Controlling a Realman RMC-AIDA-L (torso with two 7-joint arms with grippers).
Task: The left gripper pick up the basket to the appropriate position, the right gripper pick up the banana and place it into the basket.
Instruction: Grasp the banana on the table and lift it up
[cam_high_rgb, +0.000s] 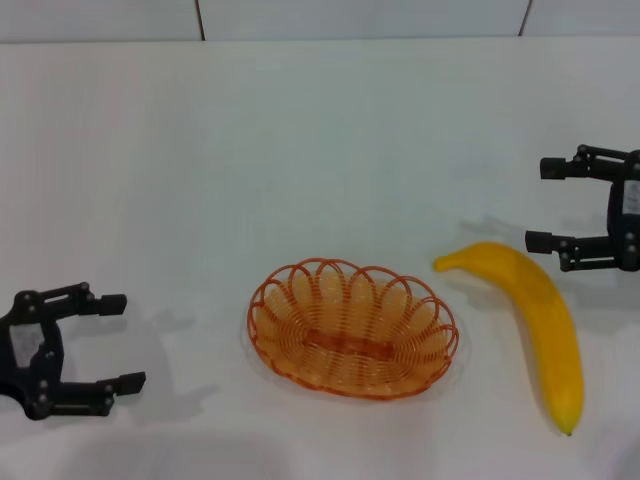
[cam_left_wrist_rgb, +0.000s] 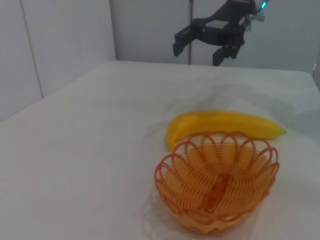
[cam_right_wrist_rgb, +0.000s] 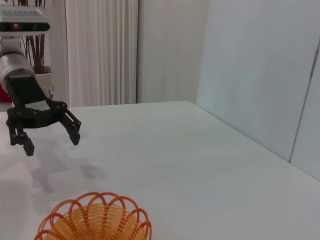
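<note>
Orange looped-wire basket (cam_high_rgb: 353, 327), centre; yellow banana (cam_high_rgb: 535, 319), right; black grippers (cam_high_rgb: 118, 341) (cam_high_rgb: 540, 205) at both edges; white table (cam_high_rgb: 300, 150)

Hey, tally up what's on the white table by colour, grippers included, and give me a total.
Black: 2, the left gripper and the right gripper, both open and off to the sides
Orange: 1, the basket, empty
Yellow: 1, the banana, lying beside the basket
Total: 4

Both grippers — left gripper (cam_high_rgb: 115, 340), right gripper (cam_high_rgb: 540, 204) — black, two-fingered, screw-studded, each with what looks like a white label.
</note>
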